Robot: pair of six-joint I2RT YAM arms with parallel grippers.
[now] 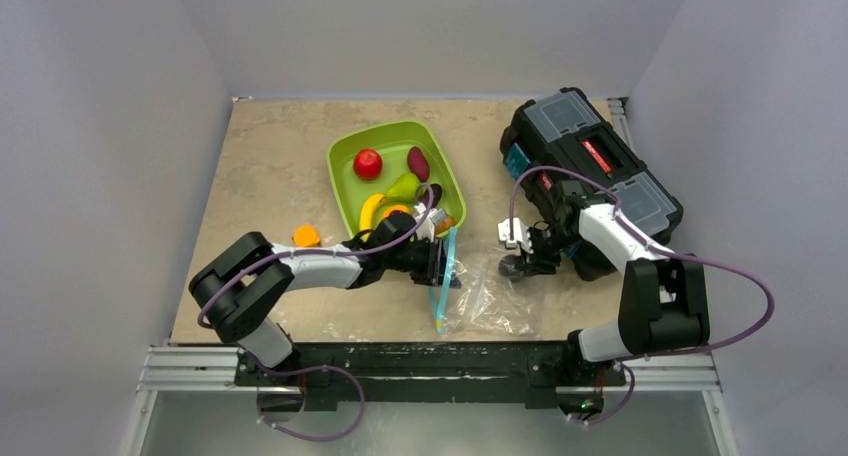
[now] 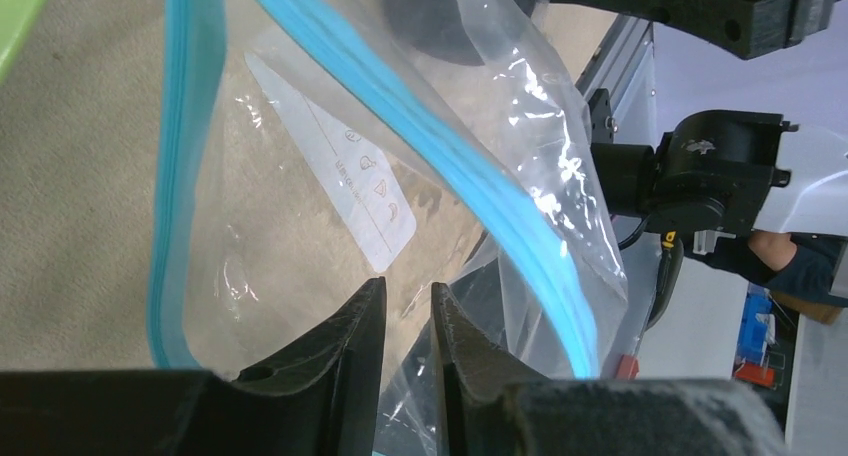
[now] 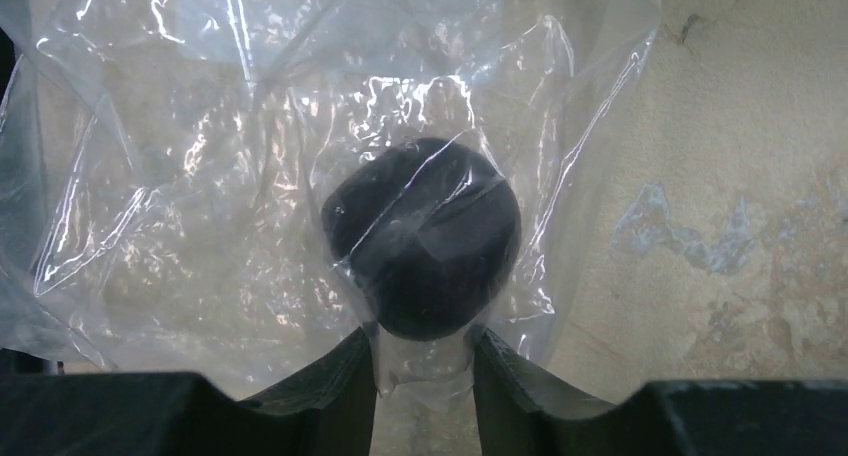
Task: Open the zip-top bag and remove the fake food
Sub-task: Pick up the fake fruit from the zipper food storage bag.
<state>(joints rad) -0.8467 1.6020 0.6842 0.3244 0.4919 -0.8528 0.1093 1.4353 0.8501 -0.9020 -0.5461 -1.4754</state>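
The bag point(image 1: 490, 301) lies crumpled on the desk point(image 1: 270, 156) just ahead of the arms. Its zip strip point(image 1: 444, 281) is turned toward the tray point(image 1: 345, 154) and lifted off the surface. Most of the food point(image 1: 368, 163) sits in that tray. One dark piece point(image 3: 425, 241) is inside the bag, at the end away from the mouth.

The left gripper point(image 2: 408, 286) has its jaws nearly together, with only a sliver between them, and is holding nothing, its fingers standing in the bag's mouth. The right gripper point(image 3: 421, 334) has its jaws apart on either side of the dark piece's near end, with film bunched between them. Whether they are pressing on it yet I cannot tell.

The film looks thin, limp and slick, and seems to weigh next to nothing, so I'd expect it to crumple and slide rather than keep any shape. The strip is the stiffest part and the safest place to hold. The piece looks hard, glossy and rounded, so squeezed at its end through plastic it may well squirt away. A grip across its middle should serve better.

From overhead you get the layout — the bag between the two arms and the tray beyond — but the piece is only a dark smudge under the right gripper. The left wrist view shows the strip's two runs parted and the mouth gaping. The right wrist view shows the piece wrapped in creased film, and no strip at all.
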